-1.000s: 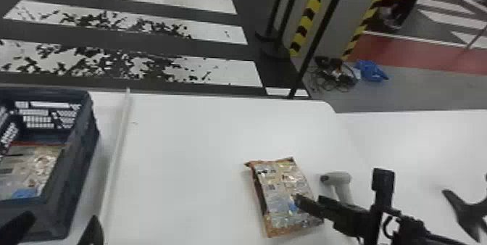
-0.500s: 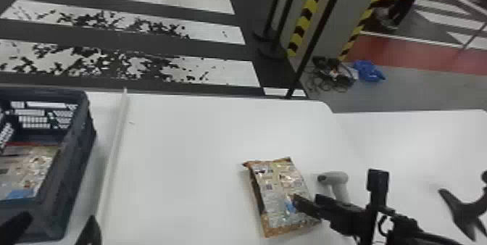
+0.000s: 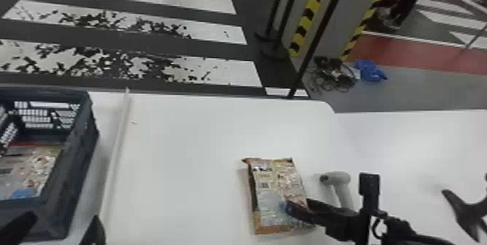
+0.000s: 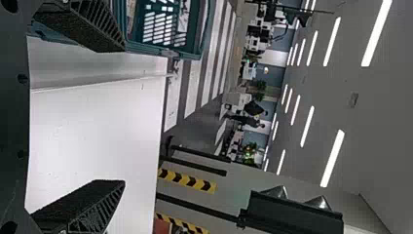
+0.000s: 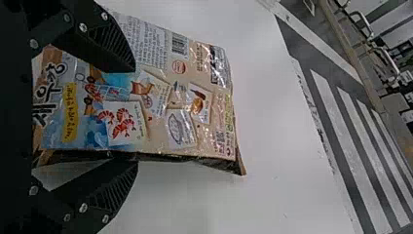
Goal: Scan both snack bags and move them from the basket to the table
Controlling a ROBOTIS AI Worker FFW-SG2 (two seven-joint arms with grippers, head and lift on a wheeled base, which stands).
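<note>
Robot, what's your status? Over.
Left gripper open by basket. Right gripper open at tabletop snack bag. Second bag inside basket. Grey scanner nearby, possibly in the way.

Basket (image 3: 78,181) partly cut off @ head view's L edge.

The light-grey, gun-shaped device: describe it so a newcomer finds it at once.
On the white table, find the printed, orange-edged snack bag at the robot's black right hand. Just right of the bag lies the device, a rounded barrel with a handle. Its plain pale body sets it apart from the bag's busy print.
</note>
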